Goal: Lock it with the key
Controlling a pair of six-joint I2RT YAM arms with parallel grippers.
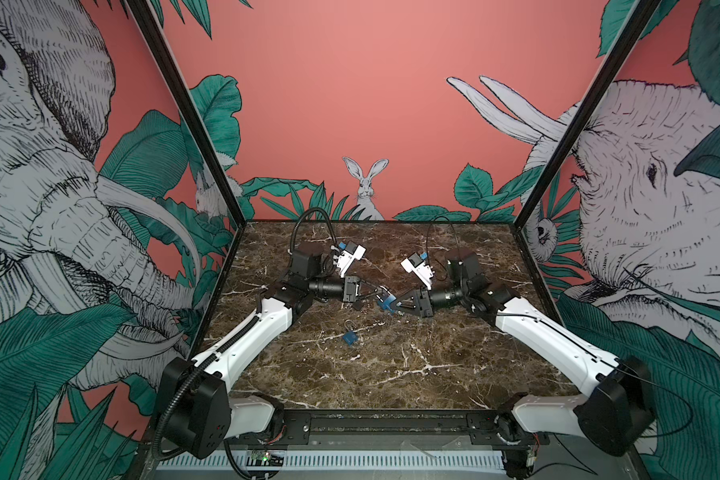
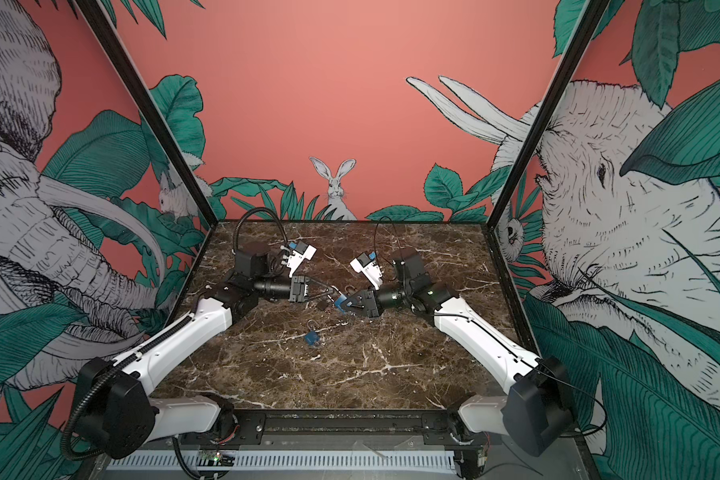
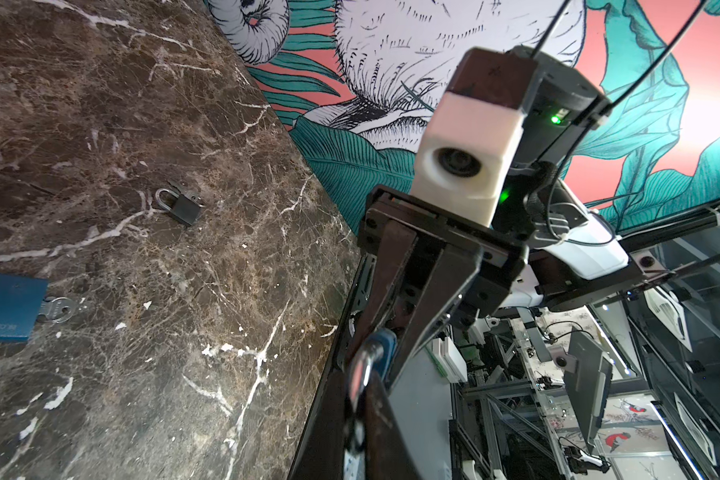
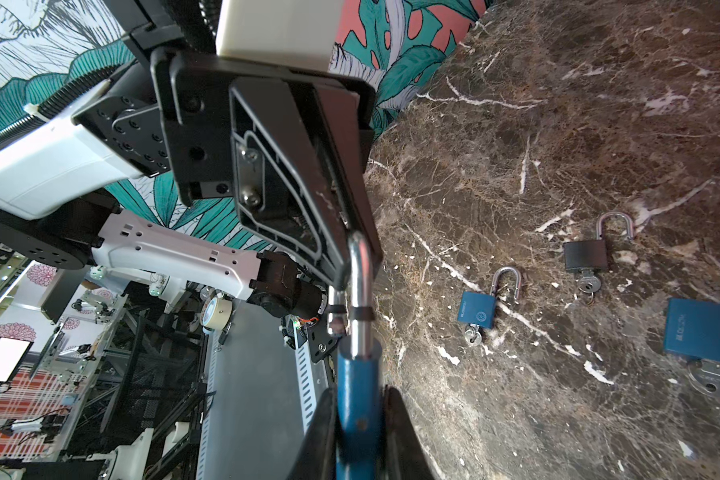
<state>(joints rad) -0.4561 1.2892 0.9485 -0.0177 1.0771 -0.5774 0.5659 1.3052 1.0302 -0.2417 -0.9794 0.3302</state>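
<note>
A blue padlock (image 4: 356,374) hangs above the middle of the marble table (image 1: 391,374), and my right gripper (image 4: 360,390) is shut on its body. Its silver shackle (image 4: 360,282) points away from that gripper. My left gripper (image 3: 360,374) is shut on the top of the shackle (image 3: 362,365). In both top views the two grippers meet tip to tip, the left (image 1: 381,292) and the right (image 1: 393,306), with the padlock (image 2: 340,302) between them. This padlock's key is hidden.
Three more padlocks lie on the table with open shackles and keys in them: a small blue one (image 4: 476,311) (image 1: 350,336), a small black one (image 4: 587,255) (image 3: 181,205), and a larger blue one (image 4: 703,336) (image 3: 5,307). Painted walls close in the table.
</note>
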